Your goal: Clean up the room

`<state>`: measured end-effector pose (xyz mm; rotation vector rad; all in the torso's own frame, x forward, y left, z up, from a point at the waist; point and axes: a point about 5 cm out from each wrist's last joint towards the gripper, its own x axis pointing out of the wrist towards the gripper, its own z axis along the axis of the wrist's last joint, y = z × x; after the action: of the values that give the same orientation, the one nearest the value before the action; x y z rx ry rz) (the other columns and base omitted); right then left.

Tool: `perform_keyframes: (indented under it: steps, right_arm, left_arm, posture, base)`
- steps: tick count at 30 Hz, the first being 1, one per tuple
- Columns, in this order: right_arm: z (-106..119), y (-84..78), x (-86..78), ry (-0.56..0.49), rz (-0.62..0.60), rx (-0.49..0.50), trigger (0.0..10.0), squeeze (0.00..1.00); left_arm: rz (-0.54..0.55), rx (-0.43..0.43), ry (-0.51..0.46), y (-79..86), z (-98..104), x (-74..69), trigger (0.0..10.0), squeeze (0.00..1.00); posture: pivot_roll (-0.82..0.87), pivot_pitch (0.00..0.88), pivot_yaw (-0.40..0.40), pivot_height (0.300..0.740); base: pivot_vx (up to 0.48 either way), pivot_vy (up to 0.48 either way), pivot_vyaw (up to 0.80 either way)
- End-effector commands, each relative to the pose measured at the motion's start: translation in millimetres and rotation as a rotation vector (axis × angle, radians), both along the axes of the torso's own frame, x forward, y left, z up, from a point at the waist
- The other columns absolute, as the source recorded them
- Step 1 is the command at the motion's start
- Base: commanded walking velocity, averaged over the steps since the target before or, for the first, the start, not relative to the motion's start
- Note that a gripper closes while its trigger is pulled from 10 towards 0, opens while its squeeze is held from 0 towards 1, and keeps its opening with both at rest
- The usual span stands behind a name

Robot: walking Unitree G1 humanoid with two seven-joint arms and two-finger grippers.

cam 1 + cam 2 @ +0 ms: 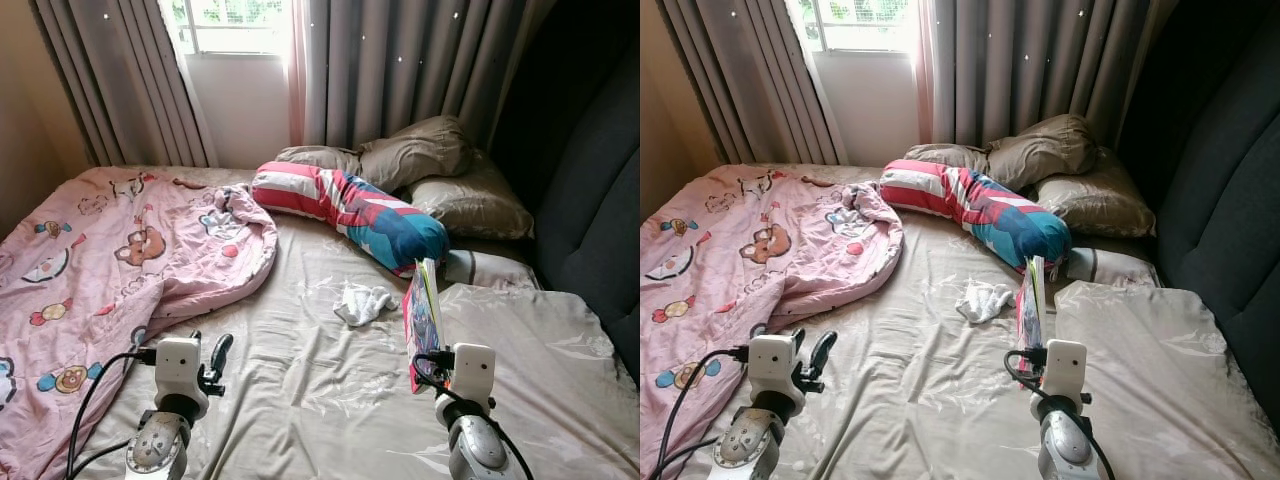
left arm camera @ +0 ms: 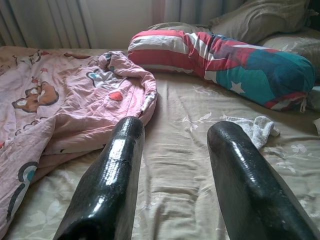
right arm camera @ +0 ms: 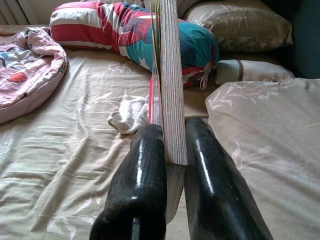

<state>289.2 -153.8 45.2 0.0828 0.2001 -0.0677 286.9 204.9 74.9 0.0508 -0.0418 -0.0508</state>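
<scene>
Showing a bed (image 1: 330, 390) with a beige sheet, seen from its side. A pink cartoon-print quilt (image 1: 110, 270) lies bunched over the bed's left half. A striped red, white and teal bolster (image 1: 350, 210) lies across the middle, ahead of two beige pillows (image 1: 440, 170) by the dark headboard (image 1: 590, 200). A small white cloth (image 1: 362, 302) rests crumpled on the sheet, just in front of the bolster and between the two arms. Grey curtains (image 1: 400, 70) frame a window behind. The left gripper (image 2: 175, 150) hovers low over the sheet beside the quilt's edge, its fingers (image 2: 112, 175) spread apart and empty. The right gripper (image 3: 172, 150) is raised above the sheet, fingers clenched on a thin book (image 1: 423, 320) held upright on edge.
</scene>
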Motion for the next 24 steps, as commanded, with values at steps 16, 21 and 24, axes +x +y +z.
perform_keyframes:
  steps: [16,21,24]
  right_arm:
    - [4.3,-6.6,11.6,-0.019,-0.036,-0.020,10.0,0.00]
    - [1.9,-5.8,12.6,0.003,-0.022,-0.024,10.0,0.00]
    - [3.2,-5.7,13.6,-0.006,-0.020,-0.037,10.0,0.00]
  left_arm:
    - [-0.021,0.025,0.025,4.1,-1.0,-4.5,10.0,0.00]
    - [-0.016,0.022,0.027,4.3,-1.4,-4.8,10.0,0.00]
    - [-0.012,0.021,0.025,4.4,-1.4,-4.6,10.0,0.00]
  posture:
    - [0.00,0.038,0.020,0.719]
    - [0.00,0.042,0.017,0.709]
    - [0.00,0.044,0.015,0.689]
  base:
    - [0.000,0.000,0.00]
    - [0.000,0.000,0.00]
    - [0.000,0.000,0.00]
